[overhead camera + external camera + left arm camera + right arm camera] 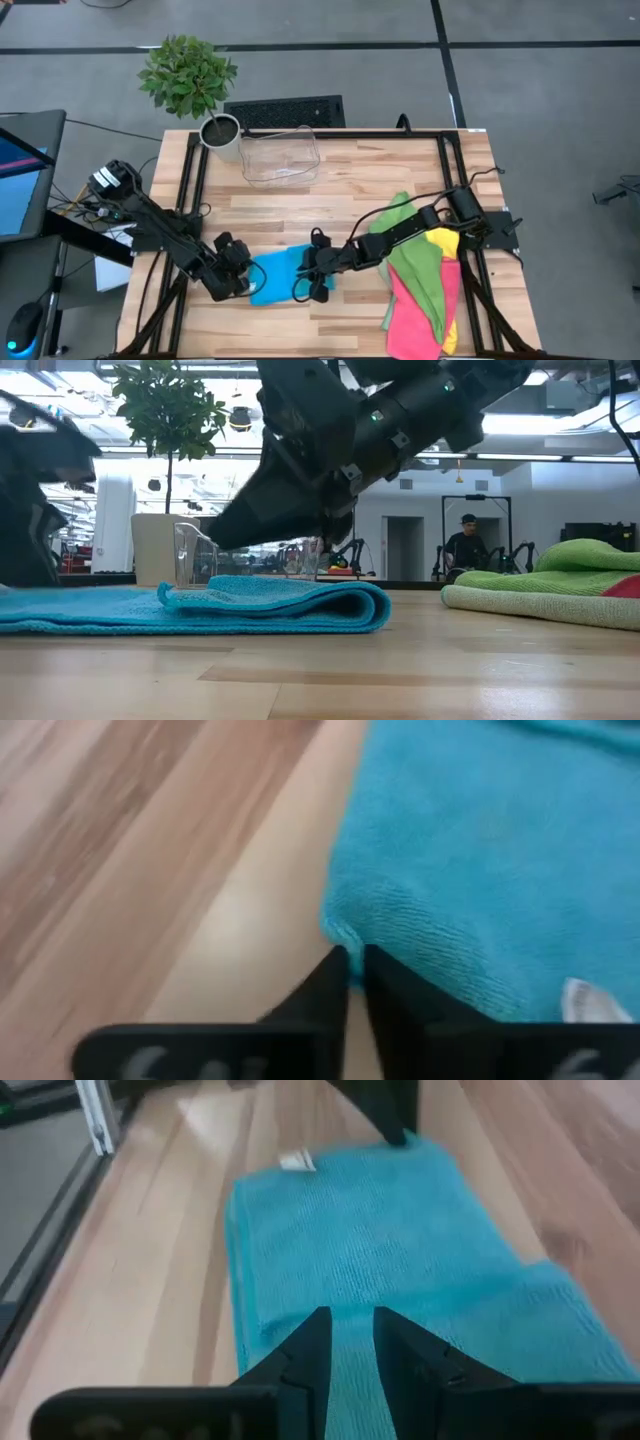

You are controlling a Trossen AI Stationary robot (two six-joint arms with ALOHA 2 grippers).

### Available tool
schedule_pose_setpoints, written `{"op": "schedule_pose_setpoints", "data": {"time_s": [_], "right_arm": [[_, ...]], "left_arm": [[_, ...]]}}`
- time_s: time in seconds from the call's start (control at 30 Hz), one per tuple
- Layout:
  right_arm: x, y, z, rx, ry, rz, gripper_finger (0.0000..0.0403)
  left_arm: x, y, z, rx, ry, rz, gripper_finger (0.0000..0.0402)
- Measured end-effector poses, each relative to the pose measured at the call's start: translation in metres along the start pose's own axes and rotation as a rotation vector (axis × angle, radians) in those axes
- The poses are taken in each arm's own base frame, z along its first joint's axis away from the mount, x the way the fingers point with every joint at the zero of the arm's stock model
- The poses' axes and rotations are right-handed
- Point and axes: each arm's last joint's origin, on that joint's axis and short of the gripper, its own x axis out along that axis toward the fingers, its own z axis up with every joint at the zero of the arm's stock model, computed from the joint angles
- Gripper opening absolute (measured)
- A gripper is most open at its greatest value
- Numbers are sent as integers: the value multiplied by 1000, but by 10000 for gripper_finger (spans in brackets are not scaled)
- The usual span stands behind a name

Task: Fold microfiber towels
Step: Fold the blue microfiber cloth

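A blue towel [278, 276] lies folded on the table between my two grippers; its fold [372, 606] faces right and a white tag [296, 1161] sits near its left end. My left gripper [355, 960] is shut at a corner of that left end. My right gripper [350, 1328] hovers over the towel's right part, fingers a little apart, with flat cloth showing between them. More towels, green, pink and yellow, lie piled [422, 285] at the right. My left gripper is shut on a corner [335, 932] at the blue towel's left end, pinched at the fingertips. The fingers come slanting down from the table's left. One layer or several, I cannot tell. The towel lies flat on the table.
A clear plastic bin [280, 156] stands at the table's far middle, with a potted plant [192, 80] beside it at the far left. The black frame rails [190, 180] run along both sides. A person [466, 545] sits in the room beyond.
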Motion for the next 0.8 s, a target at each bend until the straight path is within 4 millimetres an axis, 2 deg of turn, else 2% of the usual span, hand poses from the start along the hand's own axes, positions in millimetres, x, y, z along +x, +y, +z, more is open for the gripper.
{"op": "schedule_pose_setpoints", "data": {"time_s": [0.23, 0.47, 0.63, 0.73, 0.8], "right_arm": [[-2, 4, -5, 5, 43, -4, 102], [-2, 6, -7, -4, 45, -26, 102], [6, 0, -26, 7, 120, -61, 102], [9, 1, -22, 19, 83, -49, 102], [10, -1, -28, 15, 112, -61, 101]], "left_arm": [[-10, -14, 22, -42, -53, -50, 3], [-16, -26, 58, -62, -101, -74, 1], [-23, -34, 82, -40, -140, -106, 1], [-26, -37, 94, -32, -167, -118, 0], [-27, -38, 100, -32, -184, -123, 0]]}}
